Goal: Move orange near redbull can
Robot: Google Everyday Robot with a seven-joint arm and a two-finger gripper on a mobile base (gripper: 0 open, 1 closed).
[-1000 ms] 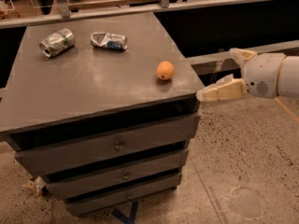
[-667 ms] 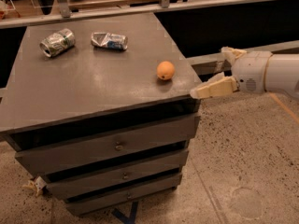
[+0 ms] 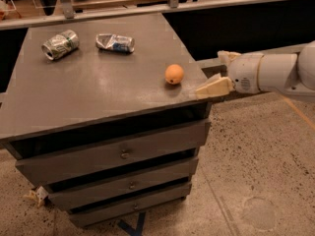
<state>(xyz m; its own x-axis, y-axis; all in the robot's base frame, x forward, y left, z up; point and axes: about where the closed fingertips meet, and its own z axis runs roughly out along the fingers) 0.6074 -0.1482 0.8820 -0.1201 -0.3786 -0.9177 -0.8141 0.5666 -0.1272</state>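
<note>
The orange (image 3: pixel 174 74) sits near the right edge of the grey cabinet top (image 3: pixel 98 87). The redbull can (image 3: pixel 115 42), crushed and silver with blue patches, lies at the back of the top, left of and beyond the orange. My gripper (image 3: pixel 215 73) comes in from the right at the cabinet's right edge, just right of the orange and apart from it. It is open and empty, one finger (image 3: pixel 212 88) near the front corner and the other finger (image 3: pixel 227 57) farther back.
A rounder silver can with green markings (image 3: pixel 60 44) lies at the back left of the top. The cabinet has three drawers (image 3: pixel 123 154) below. A rail and dark wall run behind it. Speckled floor (image 3: pixel 256 171) lies to the right.
My gripper has moved left toward the cabinet's right edge, closer to the orange. The orange and both cans have not moved.
</note>
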